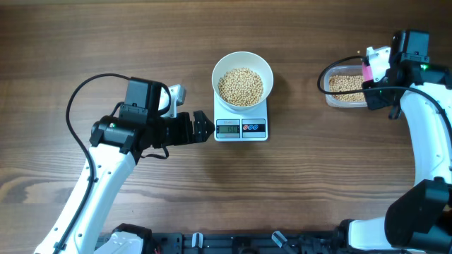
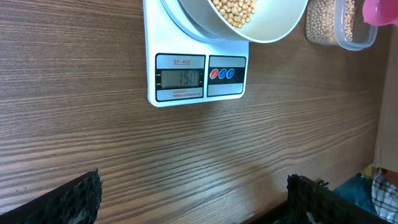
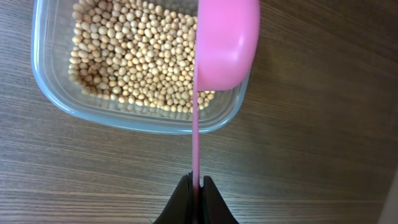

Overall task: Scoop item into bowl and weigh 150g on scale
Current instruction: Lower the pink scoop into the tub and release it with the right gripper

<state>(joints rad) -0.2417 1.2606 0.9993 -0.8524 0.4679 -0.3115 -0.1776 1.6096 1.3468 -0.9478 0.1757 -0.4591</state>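
Bowl (image 1: 243,56): sitting on the scale (image 1: 241,130), carrying the soybeans (image 1: 240,87).
Display (image 2: 180,78): showing 150, so the target is seemingly being met.
Left gripper (image 1: 203,128): hanging spread and empty beside the scale, aiming its camera at the readout.
Right gripper (image 3: 196,186): clamping the handle of the pink scoop (image 3: 227,43), parking it over the container (image 3: 149,121).

White bowl (image 1: 242,60) of soybeans (image 1: 240,86) atop white scale (image 1: 241,129), display reading 150; pink scoop (image 3: 227,43) over clear bean container (image 3: 124,121).
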